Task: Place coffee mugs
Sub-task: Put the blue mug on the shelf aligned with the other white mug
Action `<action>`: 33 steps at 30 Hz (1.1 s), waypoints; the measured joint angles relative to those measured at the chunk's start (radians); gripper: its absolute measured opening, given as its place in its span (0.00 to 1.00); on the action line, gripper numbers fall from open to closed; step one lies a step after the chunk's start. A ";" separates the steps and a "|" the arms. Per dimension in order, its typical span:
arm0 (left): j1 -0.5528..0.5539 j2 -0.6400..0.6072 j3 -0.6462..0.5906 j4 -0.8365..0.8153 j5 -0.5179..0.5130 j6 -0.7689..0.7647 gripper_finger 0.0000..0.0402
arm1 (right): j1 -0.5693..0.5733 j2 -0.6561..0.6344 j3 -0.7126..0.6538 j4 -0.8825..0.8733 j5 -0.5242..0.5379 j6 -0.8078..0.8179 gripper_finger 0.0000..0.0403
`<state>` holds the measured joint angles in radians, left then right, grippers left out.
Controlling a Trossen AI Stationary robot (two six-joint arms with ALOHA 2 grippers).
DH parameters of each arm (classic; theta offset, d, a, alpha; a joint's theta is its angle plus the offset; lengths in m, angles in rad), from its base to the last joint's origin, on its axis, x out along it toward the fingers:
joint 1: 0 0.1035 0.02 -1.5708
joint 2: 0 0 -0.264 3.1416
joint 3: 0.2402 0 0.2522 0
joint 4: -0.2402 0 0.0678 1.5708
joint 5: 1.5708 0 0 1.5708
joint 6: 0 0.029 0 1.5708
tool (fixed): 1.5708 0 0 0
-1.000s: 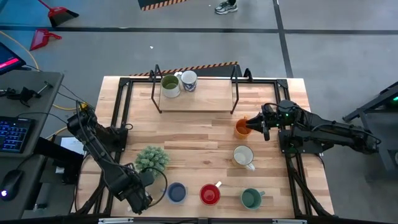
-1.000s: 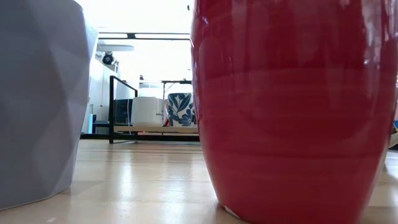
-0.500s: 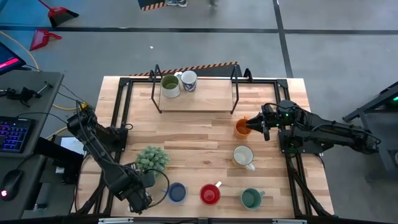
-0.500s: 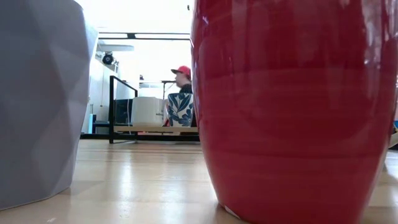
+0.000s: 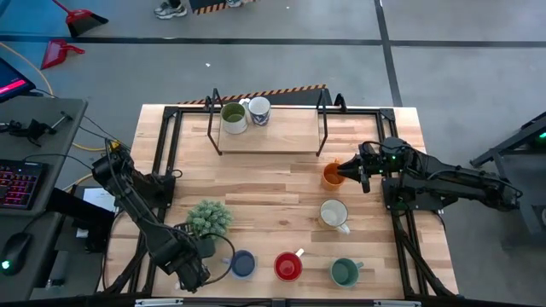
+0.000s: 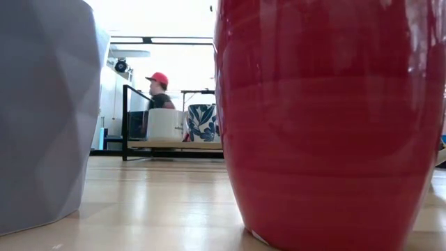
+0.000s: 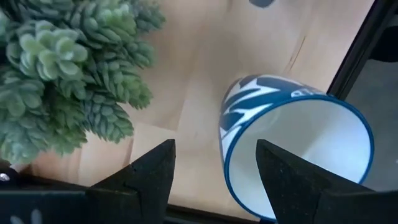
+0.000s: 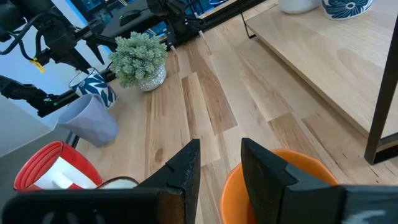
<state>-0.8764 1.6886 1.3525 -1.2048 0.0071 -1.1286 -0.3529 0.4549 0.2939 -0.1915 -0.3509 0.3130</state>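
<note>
Here the orange mug point(image 5: 333, 176) stands on the counter point(image 5: 281, 183) just beside the low shelf's point(image 5: 281, 136) right leg, and the right hand point(image 5: 351, 173) hovers still over its rim, fingers part open. Two mugs already sit on the shelf. The step looks like the left hand going for the blue-patterned mug by the plant. The left hand point(image 7: 214, 180) is spread beside the blue mug point(image 7: 292, 146), probably not touching it, near the plant point(image 5: 209, 217).
</note>
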 joint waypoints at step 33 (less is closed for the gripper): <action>0.049 0.167 0.000 0.108 0.032 0.074 0.53 | 0.000 0.000 0.000 0.000 0.000 0.002 0.24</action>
<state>-0.8269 1.8557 1.3526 -1.0966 0.0391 -1.0542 -0.3527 0.4553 0.2939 -0.1917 -0.3511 0.3145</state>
